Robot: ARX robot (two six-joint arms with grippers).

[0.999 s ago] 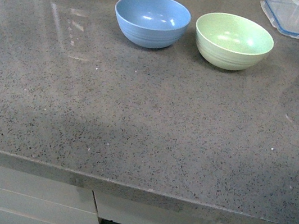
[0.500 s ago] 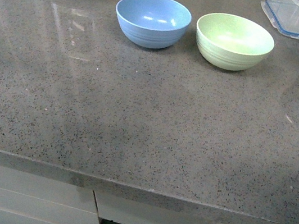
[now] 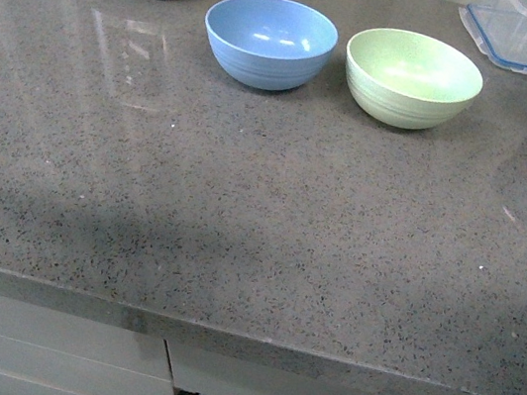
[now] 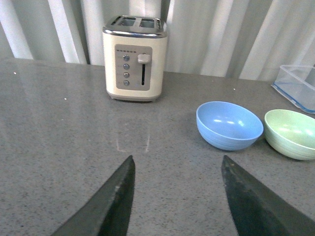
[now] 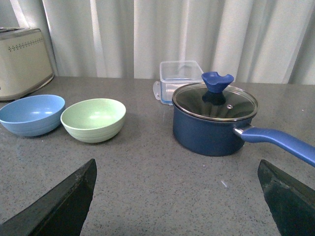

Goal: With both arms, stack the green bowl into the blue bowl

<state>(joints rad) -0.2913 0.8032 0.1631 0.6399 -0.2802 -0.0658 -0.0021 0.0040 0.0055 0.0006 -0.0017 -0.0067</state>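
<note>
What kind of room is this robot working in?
Probably a kitchen: a speckled stone counter holds a toaster, a lidded pot, a blue bowl and a green bowl.

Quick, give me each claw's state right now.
Left claw: open, holding nothing.
Right claw: open wide, holding nothing.

Shows blue bowl (image 3: 269, 42), sky-blue, faintly ridged low, upright and empty at upper centre of front view; just right, not touching, matching mint green bowl (image 3: 413, 79), likewise upright, empty.
</note>
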